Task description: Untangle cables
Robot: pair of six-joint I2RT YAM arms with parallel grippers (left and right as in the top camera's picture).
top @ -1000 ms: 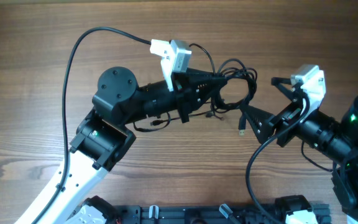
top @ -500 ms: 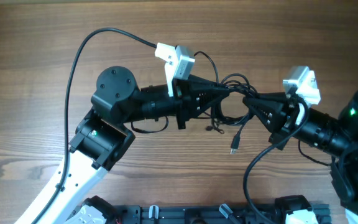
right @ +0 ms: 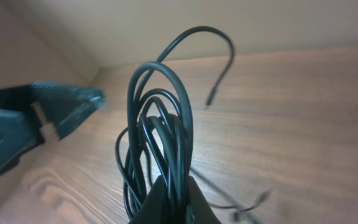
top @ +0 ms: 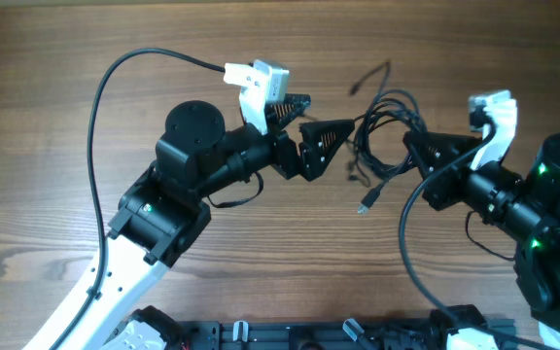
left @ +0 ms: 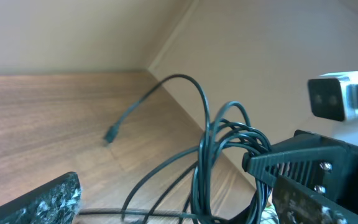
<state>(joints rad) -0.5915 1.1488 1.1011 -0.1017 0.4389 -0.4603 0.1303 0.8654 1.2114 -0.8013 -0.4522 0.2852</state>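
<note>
One wood-grain table (top: 47, 58), pale wall (right: 135, 25) beyond, left tool (top: 327, 115) wide apart, right tool (top: 408, 141) pinching tangled black cables (top: 382, 117).

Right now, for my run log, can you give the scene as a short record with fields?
surface: wooden table
cables: one looped black tangle, ends hanging above the table
left end effector: open, beside the tangle, holding nothing
right end effector: shut on the cables
untangled: not yet
</note>
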